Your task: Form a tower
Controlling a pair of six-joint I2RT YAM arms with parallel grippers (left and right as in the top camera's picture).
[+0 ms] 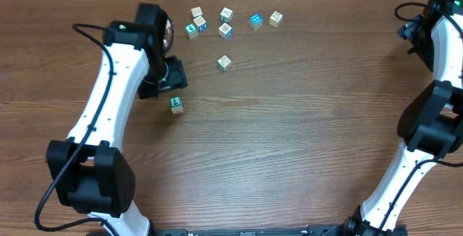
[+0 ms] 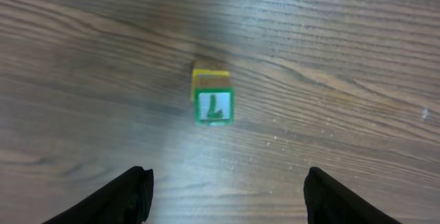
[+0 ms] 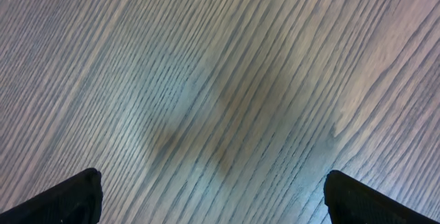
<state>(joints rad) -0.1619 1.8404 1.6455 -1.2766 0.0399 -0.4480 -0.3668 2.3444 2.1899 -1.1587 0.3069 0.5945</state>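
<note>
Left gripper [image 2: 227, 191] is hovering, fingers apart and empty, green-L cube [image 2: 214, 106] lying centred just ahead; right gripper [image 3: 213, 198], also spread, is sitting well away.

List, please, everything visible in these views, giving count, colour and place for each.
cluster of small pale wooden cubes: one, cream and blue-teal faces, far side of table
loose pale wooden cubes: five, mostly cream, one blue, behind and right of the cluster
single pale wooden cube: one, cream, nearer than that group
green-lettered wooden cube: one, green L, yellow-edged side, alone, nearest the robot
brown wood-grain table: one, under everything
left gripper: one, black fingers, open, nothing between them
right gripper: one, black fingers, open over bare wood
</note>
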